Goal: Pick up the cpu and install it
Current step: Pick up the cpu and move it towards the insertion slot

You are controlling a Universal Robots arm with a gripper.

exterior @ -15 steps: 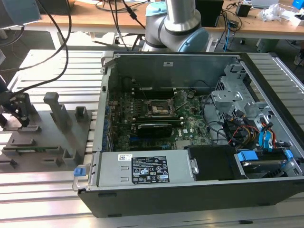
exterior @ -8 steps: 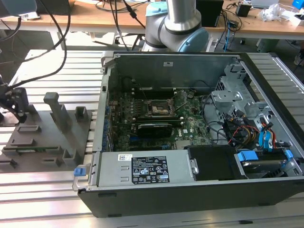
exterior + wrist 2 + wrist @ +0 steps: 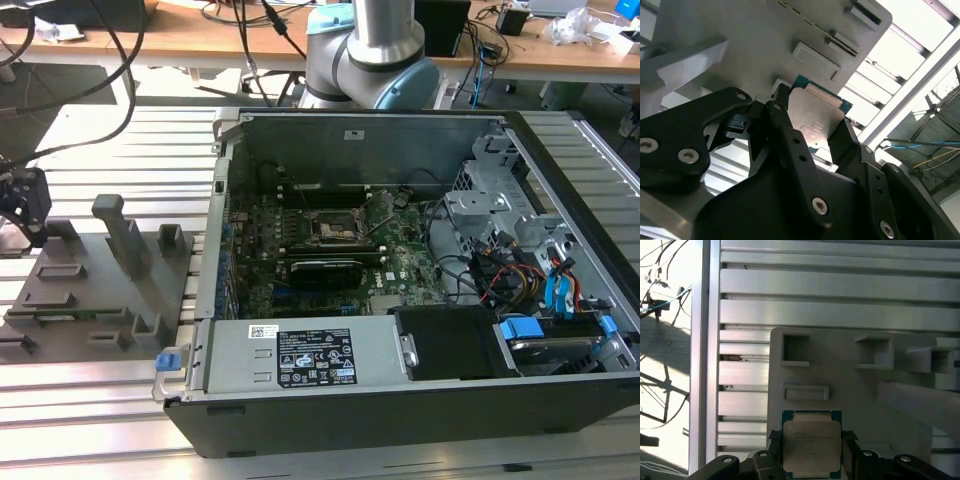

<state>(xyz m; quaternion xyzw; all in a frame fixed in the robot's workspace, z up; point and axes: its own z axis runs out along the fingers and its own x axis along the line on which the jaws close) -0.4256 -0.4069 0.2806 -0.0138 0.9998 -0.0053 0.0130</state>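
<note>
The pincer is closed narrow on the cpu, w/ one black finger on each of two opposite sides. In both wrist views the fingers touch the thin green rim of the chip, and its shiny metal top faces up betw. them. I cannot tell if the chip is already off its seat or rests on it. It is at a corner of the grey fixture tray, near the small pockets and raised blocks.

In the exterior view the pincer hangs over the tray's end at the exterior view's left. That is well apart from the open computer case and the socket on its board. All stands on the slotted metal table.

My judgement of the step in hand, i.e. the grasp: keep the chip flat, grip on the rim only, equal on both sides, no more force than needed. A tilt or a slip would probably spoil the alignment w/ the socket.
</note>
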